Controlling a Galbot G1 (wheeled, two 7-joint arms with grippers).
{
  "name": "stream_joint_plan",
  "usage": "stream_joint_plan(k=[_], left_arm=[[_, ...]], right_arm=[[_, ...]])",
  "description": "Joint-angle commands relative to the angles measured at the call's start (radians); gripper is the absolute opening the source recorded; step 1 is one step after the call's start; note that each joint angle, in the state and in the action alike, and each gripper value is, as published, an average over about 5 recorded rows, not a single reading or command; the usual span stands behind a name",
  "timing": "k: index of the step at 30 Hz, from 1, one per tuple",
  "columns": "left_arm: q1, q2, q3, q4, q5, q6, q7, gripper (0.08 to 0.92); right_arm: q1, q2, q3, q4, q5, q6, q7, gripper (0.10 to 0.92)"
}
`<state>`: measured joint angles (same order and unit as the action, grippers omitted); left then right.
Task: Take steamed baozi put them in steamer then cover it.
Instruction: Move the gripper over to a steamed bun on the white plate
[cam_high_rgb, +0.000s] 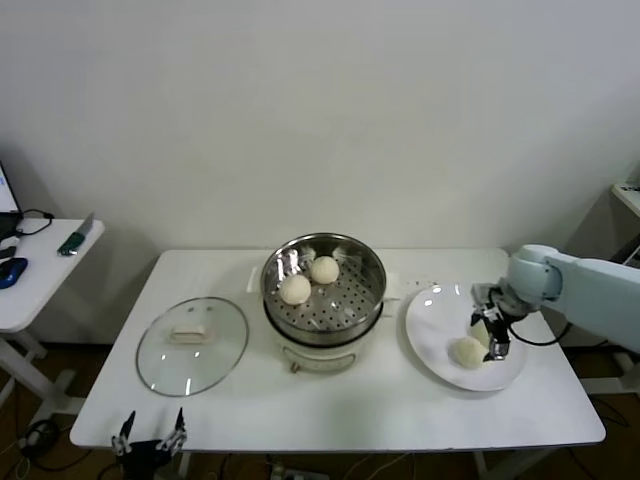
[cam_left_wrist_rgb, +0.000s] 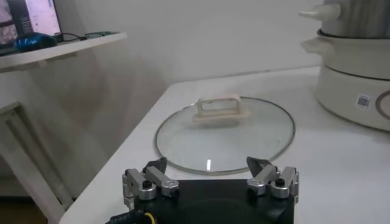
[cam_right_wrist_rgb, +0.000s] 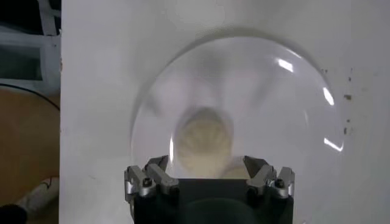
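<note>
The steamer (cam_high_rgb: 340, 312) stands mid-table on its cream pot base (cam_left_wrist_rgb: 356, 91), and two steamed baozi (cam_high_rgb: 295, 289) (cam_high_rgb: 324, 269) lie on its perforated floor. On the white plate (cam_high_rgb: 430, 325) to its right lies another baozi (cam_high_rgb: 468, 352). My right gripper (cam_high_rgb: 492, 332) hangs open just above that plate, partly hiding a second bun. In the right wrist view a baozi (cam_right_wrist_rgb: 204, 137) sits just past the open right gripper (cam_right_wrist_rgb: 207, 167). The glass cover (cam_high_rgb: 192, 345) lies flat to the left of the steamer. My left gripper (cam_high_rgb: 150, 436) is open at the table's front left edge, short of the cover (cam_left_wrist_rgb: 225, 131).
The white table (cam_high_rgb: 400, 410) carries only the steamer, plate and cover. A small side table (cam_high_rgb: 40, 270) with a few items stands further to the left. A wall runs close behind the table.
</note>
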<state>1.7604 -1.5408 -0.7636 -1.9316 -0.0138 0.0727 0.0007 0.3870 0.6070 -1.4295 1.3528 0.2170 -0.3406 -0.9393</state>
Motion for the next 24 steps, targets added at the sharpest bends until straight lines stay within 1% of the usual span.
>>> stream_joint_plan(k=[1, 13, 24], left_arm=[[0.001, 0.002, 0.0, 0.001, 0.001, 0.0, 0.0, 0.823], [0.005, 0.002, 0.003, 0.004, 0.0, -0.006, -0.003, 0.823], [0.002, 0.002, 0.004, 0.007, -0.001, -0.009, -0.004, 0.823]], right_arm=[[-0.159, 0.021, 0.105, -0.054, -0.048, -0.011, 0.017, 0.823], [-0.216, 0.058, 0.183, -0.101, -0.071, -0.017, 0.041, 0.823], [-0.205, 0.052, 0.179, -0.101, -0.071, -0.012, 0.038, 0.821]])
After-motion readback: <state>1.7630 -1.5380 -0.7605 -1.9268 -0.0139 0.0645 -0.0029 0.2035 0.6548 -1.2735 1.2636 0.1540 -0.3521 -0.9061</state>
